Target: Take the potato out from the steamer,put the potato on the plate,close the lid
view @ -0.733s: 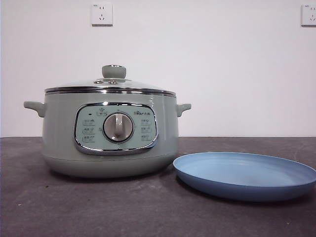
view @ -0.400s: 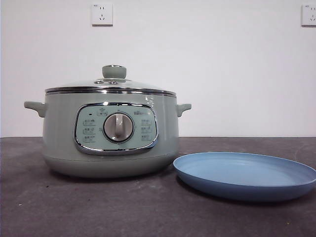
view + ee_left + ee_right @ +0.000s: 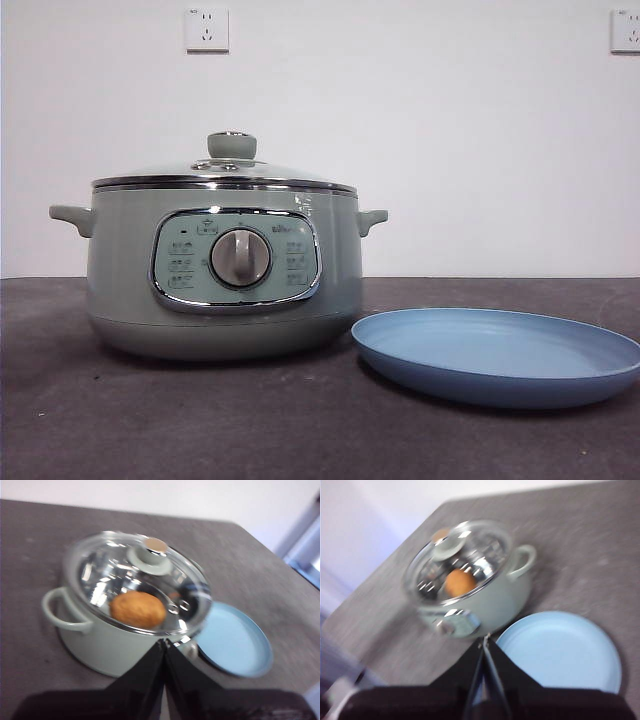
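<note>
- While both arms hang above the worktop (image 3: 200,420), the steamer (image 3: 120,260) stands at the left of the front view on the dark grey surface; its control panel (image 3: 235,260) with the silver dial (image 3: 240,258) faces the camera; one small handle (image 3: 70,218) projects from each side.
- Lid (image 3: 225,176): seated on the steamer rim, steel edge level all round; pale green knob (image 3: 231,146) upright at the centre.
- Potato (image 3: 137,609): inside the steamer, visible through the glass in both wrist views; hidden by the pot wall in the front view.
- Plate (image 3: 500,385): light blue, flat on the worktop just right of the steamer; its near rim lies close to the pot base; whether the two touch cannot be determined; nothing rests on it.
- Left tool (image 3: 164,647): up in the air short of the steamer, clear of the lid; both black jaws pressed together, gripping nothing; picture blurred.
- Right tool (image 3: 485,647): up in the air short of the steamer and plate, clear of both; jaws closed against each other, gripping nothing; picture blurred.
- Wall sockets (image 3: 206,29): two white plates on the wall behind, one above the steamer, one at the far right edge.
</note>
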`<state>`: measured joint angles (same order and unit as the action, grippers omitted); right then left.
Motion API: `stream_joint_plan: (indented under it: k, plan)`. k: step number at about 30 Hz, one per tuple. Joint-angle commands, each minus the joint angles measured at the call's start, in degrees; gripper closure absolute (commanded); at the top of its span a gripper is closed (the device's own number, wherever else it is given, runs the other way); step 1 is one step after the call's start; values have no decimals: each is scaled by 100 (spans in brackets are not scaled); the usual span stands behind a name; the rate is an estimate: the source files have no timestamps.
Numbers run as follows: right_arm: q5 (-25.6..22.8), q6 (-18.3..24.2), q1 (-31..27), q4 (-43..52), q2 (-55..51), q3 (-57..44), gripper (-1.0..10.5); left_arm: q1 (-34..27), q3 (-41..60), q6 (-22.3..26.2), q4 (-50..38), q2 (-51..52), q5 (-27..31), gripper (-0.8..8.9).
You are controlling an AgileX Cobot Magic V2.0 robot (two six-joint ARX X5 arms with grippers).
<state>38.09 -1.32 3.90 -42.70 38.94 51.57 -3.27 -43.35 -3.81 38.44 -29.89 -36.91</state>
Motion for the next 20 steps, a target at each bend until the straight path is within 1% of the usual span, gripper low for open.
stream_joint_plan:
  k: [1,4,9,11,12,13,14,16,17,18,19,20]
  plan:
    - [317,822,72,-584,306,402,958,-2,-343,697,409,-245,-428,822]
    - [555,1073,168,-1027,544,643,958,4,-605,896,739,-417,-649,822]
    - [529,1091,256,-1154,658,691,957,22,-754,905,835,-470,-675,815]
    - [529,1084,256,-1147,671,691,940,22,-754,901,837,-470,-664,811]
    - [529,1084,256,-1147,671,691,931,22,-754,896,837,-470,-660,794]
    - [529,1082,256,-1147,671,691,888,22,-754,894,837,-470,-662,738]
    - [529,1078,256,-1147,671,691,794,22,-754,894,837,-470,-662,623]
    - [516,990,256,-1147,671,691,539,22,-754,868,837,-470,-662,322]
    - [507,938,256,-1147,671,691,411,22,-754,841,833,-470,-662,212]
    - [509,925,256,-1147,673,691,312,22,-756,835,831,-470,-662,176]
    - [509,925,256,-1147,680,691,276,22,-756,835,831,-470,-662,179]
    - [511,927,256,-1150,682,691,288,22,-756,835,820,-470,-662,180]
